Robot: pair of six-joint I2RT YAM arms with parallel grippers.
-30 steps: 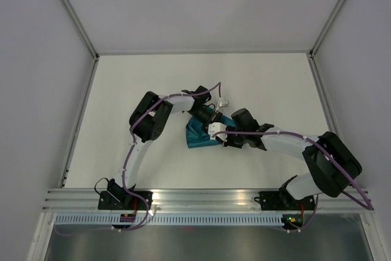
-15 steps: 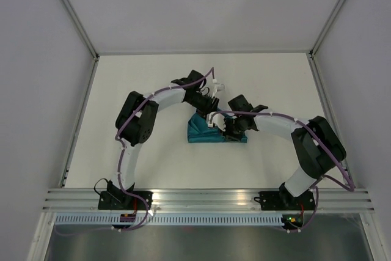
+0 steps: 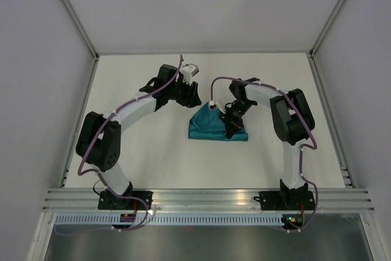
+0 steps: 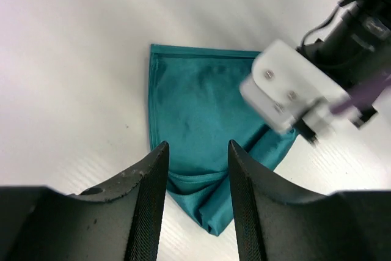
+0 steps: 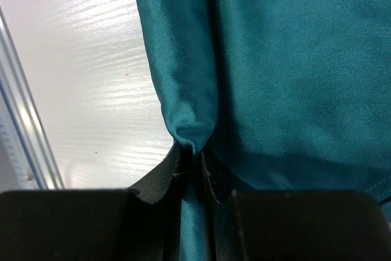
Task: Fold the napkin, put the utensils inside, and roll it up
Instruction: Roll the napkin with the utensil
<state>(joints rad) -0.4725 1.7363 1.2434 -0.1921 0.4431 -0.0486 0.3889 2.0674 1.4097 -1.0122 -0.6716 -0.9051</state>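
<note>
The teal napkin (image 3: 211, 128) lies bunched in a rough triangle at the middle of the white table, several layers thick. My right gripper (image 3: 232, 129) points down onto its right part and is shut on a pinched ridge of the napkin (image 5: 183, 77), the cloth squeezed between the black pads (image 5: 164, 178). My left gripper (image 3: 193, 98) hovers just beyond the cloth's far left corner, open and holding nothing. Between its fingers (image 4: 151, 194) I see the napkin (image 4: 195, 108) below, with the right wrist's white camera block (image 4: 287, 90) over it. The utensils are out of view.
The white table (image 3: 275, 77) is bounded by grey walls and metal rails, with a slotted rail (image 3: 208, 198) along the near edge by the arm bases. A table-edge rail (image 5: 18, 120) shows at the left of the right wrist view.
My left gripper has opened, let go of the napkin and drawn back to the far left. The right gripper has barely moved, and the napkin is still bunched.
</note>
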